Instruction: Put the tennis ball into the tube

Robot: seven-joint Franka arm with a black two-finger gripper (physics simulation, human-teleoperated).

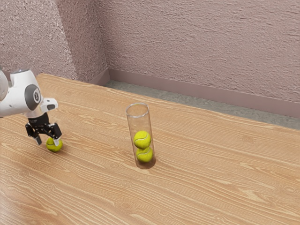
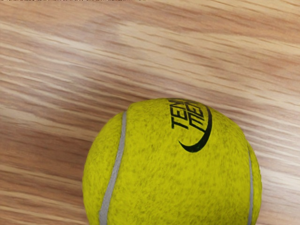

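Observation:
My gripper [image 1: 48, 141] is low over the table at the exterior view's left, fingers spread wide apart. A yellow-green tennis ball [image 1: 54, 145] rests on the wood there, one fingertip overlapping its upper part and the other standing off to its side. Close under the hand, the same ball [image 2: 173, 168] shows dark lettering and pale seams in the wrist view. A clear, upright tube [image 1: 133, 125] with an open top stands near the middle of the exterior view. Inside it, an upper ball [image 1: 142, 139] sits on a lower ball [image 1: 145, 155].
The wooden table [image 1: 211, 173] extends around the ball and tube, with bare wood between them. Behind its far edge are a grey floor [image 1: 187, 104] and a rough pinkish wall [image 1: 201, 51].

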